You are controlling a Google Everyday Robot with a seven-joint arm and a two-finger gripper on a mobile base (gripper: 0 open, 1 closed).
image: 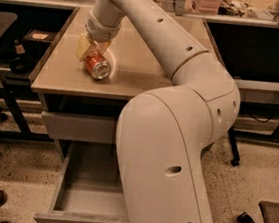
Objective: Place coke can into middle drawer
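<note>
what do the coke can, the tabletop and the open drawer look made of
Coke can, held in the gripper over the tabletop: likely thin metal, from its shiny silver end and glossy red wall. Tabletop: smooth beige, probably laminate; even matte sheen, no grain. Middle drawer, open: flat grey, painted metal or plastic; cannot tell which.

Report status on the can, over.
Gripper at coke can on tabletop. Can tilted, not yet in drawer. Middle drawer open below; arm hides its right side.
</note>
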